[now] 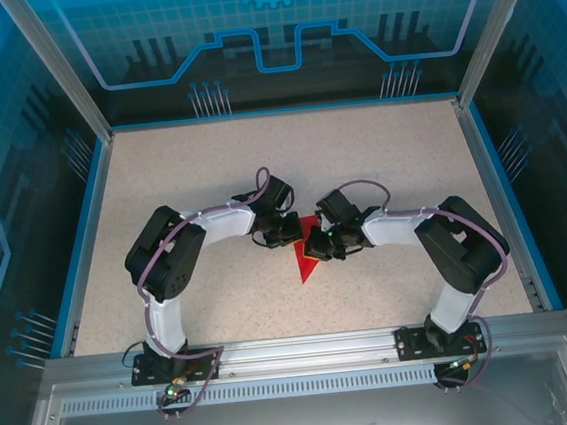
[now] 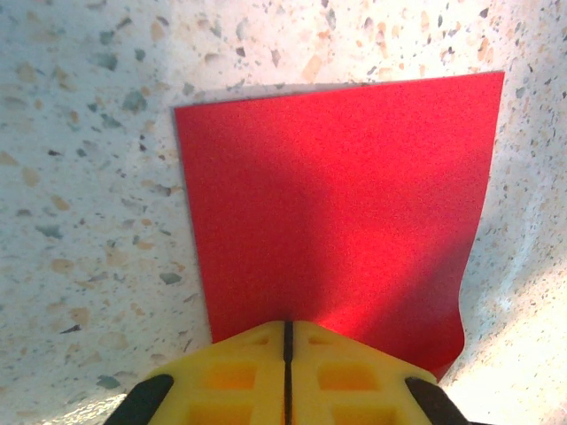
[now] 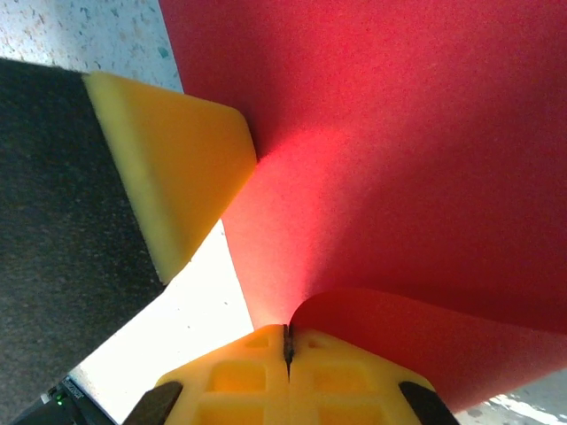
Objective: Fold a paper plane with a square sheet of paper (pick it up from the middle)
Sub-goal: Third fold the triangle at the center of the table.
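The square sheet of paper (image 1: 306, 264) is bright red and partly folded, lying at the table's middle between both arms. In the left wrist view the sheet (image 2: 337, 204) spreads flat over the speckled top, and my left gripper (image 2: 288, 326) is shut on its near edge. My right gripper (image 3: 286, 329) is shut on a fold of the sheet (image 3: 399, 159), which curls up from the jaws. The left arm's yellow fingertip (image 3: 177, 168) touches the paper there. From above, the left gripper (image 1: 292, 234) and right gripper (image 1: 318, 247) meet over the paper, hiding most of it.
The speckled table (image 1: 209, 169) has a blue rim (image 1: 83, 237) on three sides and dark, blue-patterned walls behind. An aluminium rail (image 1: 307, 349) with both arm bases runs along the near edge. Open tabletop lies around the arms.
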{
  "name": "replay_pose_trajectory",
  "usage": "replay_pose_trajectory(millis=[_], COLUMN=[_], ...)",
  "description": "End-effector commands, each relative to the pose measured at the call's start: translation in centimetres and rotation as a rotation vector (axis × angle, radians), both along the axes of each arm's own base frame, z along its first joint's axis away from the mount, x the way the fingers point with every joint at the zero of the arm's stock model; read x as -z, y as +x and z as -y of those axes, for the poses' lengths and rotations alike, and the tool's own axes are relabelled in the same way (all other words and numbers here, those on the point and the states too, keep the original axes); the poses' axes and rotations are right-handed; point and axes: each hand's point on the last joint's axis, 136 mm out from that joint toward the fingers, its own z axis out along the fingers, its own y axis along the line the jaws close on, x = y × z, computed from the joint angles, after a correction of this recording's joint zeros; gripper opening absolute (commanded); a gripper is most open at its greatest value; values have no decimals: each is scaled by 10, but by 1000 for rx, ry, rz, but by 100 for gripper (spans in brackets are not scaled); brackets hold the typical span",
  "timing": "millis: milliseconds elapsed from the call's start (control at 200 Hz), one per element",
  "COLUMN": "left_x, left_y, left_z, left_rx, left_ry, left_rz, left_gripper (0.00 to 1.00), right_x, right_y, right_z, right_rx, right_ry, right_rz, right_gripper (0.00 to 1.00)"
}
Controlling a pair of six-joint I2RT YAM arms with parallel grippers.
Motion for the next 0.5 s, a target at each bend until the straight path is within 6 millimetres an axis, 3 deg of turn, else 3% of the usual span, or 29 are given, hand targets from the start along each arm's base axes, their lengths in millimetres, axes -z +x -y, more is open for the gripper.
replay_pose_trajectory(millis=[0,365,495], left_x=[26,26,23], left_y=[-21,-22,-21], left_z=[-11,-11,-11], left_rx=[14,16,15], left_ry=[59,60,61], left_rz=[-81,-83,-78], left_gripper=[8,8,8], right_x=[8,15,17], right_y=[-5,-7,-8], right_z=[-5,-2,-2], right_rx=[-27,-29,-32], right_ry=[-7,-25,-31], right_rz=[-8,-22,-30], right_gripper=[1,1,6])
